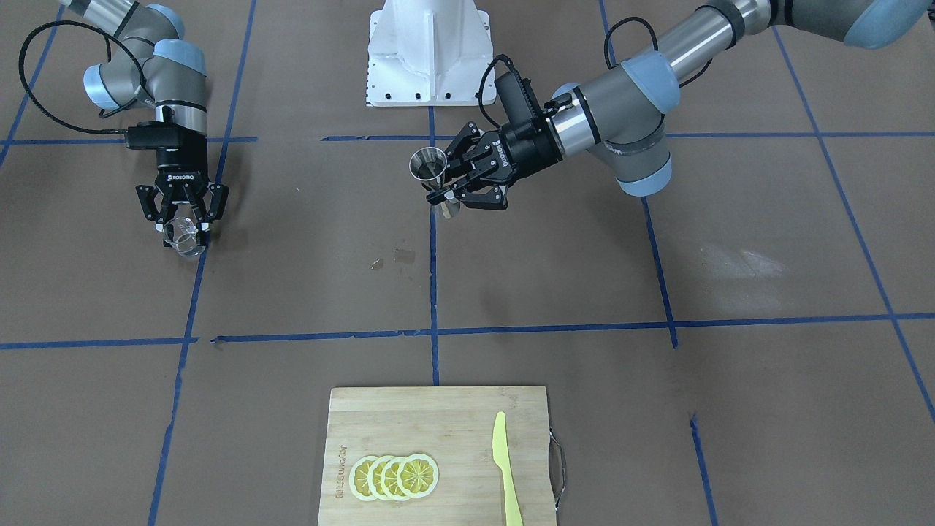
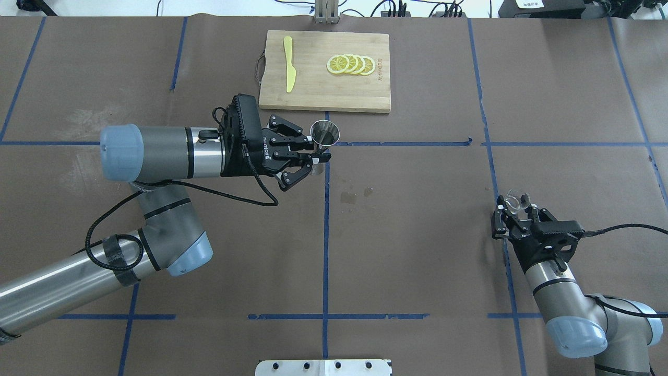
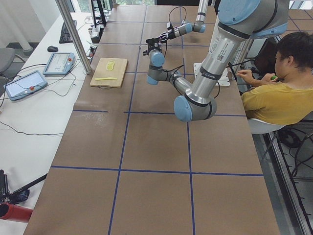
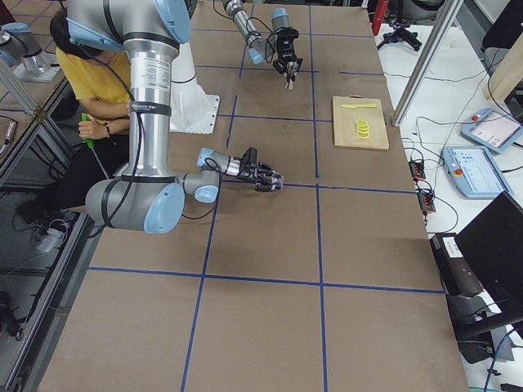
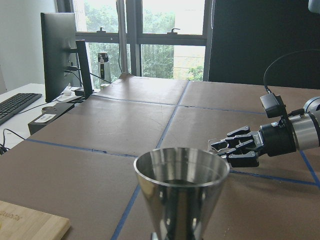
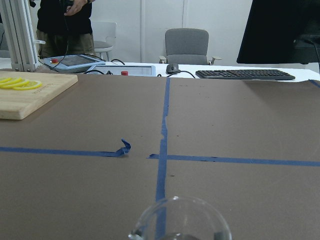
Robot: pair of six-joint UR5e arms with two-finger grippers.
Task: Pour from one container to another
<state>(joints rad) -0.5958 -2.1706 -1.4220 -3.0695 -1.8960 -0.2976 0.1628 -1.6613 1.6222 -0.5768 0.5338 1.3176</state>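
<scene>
Closest to the robot's base, the right arm [image 2: 548, 271] reaches out low over the brown paper surface [image 2: 417, 250]. The right jaws are closed about halfway on the small glass cup [image 2: 516, 199], one finger on each side. The cup sits right at the fingertips and sticks out past them. Its rim faces roughly upward in the right wrist view (only the rim and shoulders show there, at the bottom edge). Whether its base rests on the surface cannot be told.

A little farther out, near the middle of the surface, lie a couple of small wet-looking marks [image 2: 348, 197]. They are between the two arms and touch neither.

Beyond them the left arm [image 2: 156, 154] stretches almost level across the surface. The left jaws are clamped on the steel jigger [image 2: 324, 132] at its narrow waist. The upper cone stands clear above the fingers and the lower cone hangs just below them. The jigger is close to upright with its open mouth up, and it is over one of the blue tape lines [image 2: 326, 219], between two crossings. Its inside looks dark and mirrored, so it is unclear whether it holds anything. The jigger and the cup are well apart.

Farthest off, a wooden cutting board [image 2: 326, 99] lies flat by the far edge. On it are a yellow knife [image 2: 288, 70] and four overlapping lemon slices [image 2: 350, 64], which lie apart from each other.
</scene>
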